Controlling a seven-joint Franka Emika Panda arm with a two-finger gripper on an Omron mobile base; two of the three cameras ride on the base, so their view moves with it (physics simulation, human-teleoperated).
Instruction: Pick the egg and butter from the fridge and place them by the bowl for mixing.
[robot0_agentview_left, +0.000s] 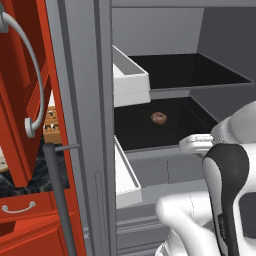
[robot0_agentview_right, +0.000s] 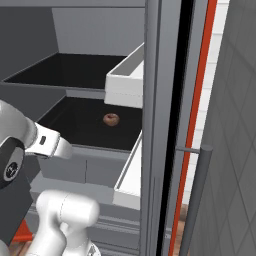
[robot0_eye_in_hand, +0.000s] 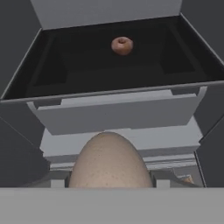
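End effector pinches the egg, its fingertips hidden; fridge shelf holds a round brownish item.

We see the egg, a speckled brownish-pink oval, pointing up close before the fridge, whose door stands open (dark shelves, white door bins).

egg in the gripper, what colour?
Brownish-pink with fine dark speckles; the egg shows best in the hand view.
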